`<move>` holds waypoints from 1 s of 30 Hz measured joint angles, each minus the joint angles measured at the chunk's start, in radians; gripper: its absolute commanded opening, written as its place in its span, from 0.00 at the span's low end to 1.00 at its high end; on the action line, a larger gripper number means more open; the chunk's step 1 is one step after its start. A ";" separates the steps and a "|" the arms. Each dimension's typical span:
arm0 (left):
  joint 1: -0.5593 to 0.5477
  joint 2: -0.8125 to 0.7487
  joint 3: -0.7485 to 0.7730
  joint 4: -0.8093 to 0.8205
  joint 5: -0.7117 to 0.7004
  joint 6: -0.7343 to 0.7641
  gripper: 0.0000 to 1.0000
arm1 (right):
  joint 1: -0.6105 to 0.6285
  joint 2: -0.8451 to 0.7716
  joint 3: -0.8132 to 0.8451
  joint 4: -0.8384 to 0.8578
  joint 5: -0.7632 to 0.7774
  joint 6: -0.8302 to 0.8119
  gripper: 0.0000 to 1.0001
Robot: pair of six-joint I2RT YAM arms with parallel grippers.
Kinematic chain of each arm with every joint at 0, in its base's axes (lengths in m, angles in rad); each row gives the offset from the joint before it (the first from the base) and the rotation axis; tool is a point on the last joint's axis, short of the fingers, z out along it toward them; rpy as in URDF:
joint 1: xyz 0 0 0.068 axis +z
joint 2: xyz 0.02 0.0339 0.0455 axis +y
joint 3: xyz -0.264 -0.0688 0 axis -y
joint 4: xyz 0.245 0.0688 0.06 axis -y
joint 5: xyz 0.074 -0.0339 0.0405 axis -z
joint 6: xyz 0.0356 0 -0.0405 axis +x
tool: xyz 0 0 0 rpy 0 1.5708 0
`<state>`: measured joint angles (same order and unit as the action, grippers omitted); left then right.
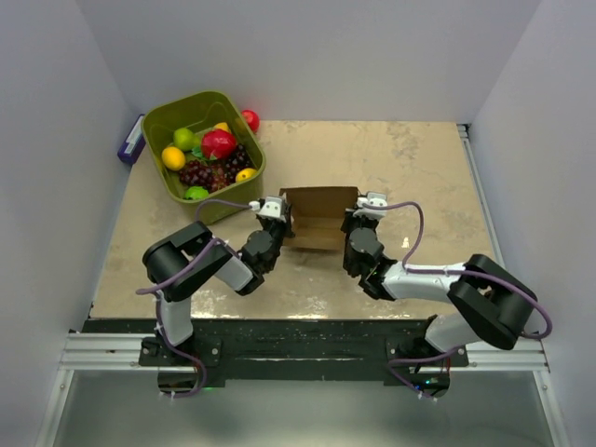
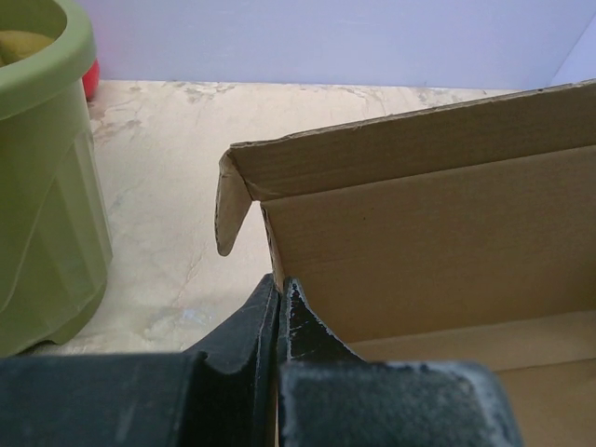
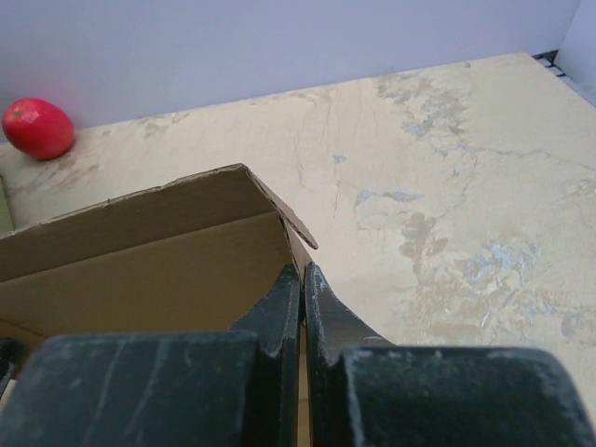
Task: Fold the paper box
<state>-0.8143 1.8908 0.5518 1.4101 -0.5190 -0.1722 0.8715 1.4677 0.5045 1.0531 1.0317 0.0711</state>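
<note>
A brown cardboard box [image 1: 318, 216] stands open-topped in the middle of the table. My left gripper [image 1: 277, 223] is shut on its left side wall; in the left wrist view the fingers [image 2: 279, 307] pinch the wall edge, with the box's far wall [image 2: 428, 186] and a small corner flap [image 2: 230, 209] beyond. My right gripper [image 1: 354, 223] is shut on the right side wall; in the right wrist view the fingers [image 3: 303, 298] clamp the wall, with the box interior [image 3: 149, 270] to the left.
A green bin [image 1: 203, 154] of toy fruit stands at the back left, close to my left arm; its wall shows in the left wrist view [image 2: 47, 177]. A red fruit [image 1: 250, 119] lies behind the bin and shows in the right wrist view [image 3: 37, 128]. A purple object [image 1: 130, 142] lies left of the bin.
</note>
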 measured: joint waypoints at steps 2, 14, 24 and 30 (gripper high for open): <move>-0.014 -0.006 -0.015 0.010 -0.018 0.000 0.00 | 0.000 -0.050 0.000 -0.095 -0.011 0.061 0.00; -0.100 -0.038 -0.098 0.062 -0.073 0.000 0.00 | 0.011 -0.114 -0.136 -0.248 -0.046 0.273 0.04; -0.164 -0.055 -0.179 0.081 -0.102 0.005 0.00 | 0.082 -0.274 -0.165 -0.442 -0.112 0.381 0.59; -0.210 -0.055 -0.219 0.059 -0.098 0.011 0.00 | 0.108 -0.436 -0.180 -0.594 -0.163 0.439 0.74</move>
<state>-1.0245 1.8355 0.3332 1.4689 -0.6170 -0.1608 0.9791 1.0321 0.3241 0.4587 0.8684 0.5098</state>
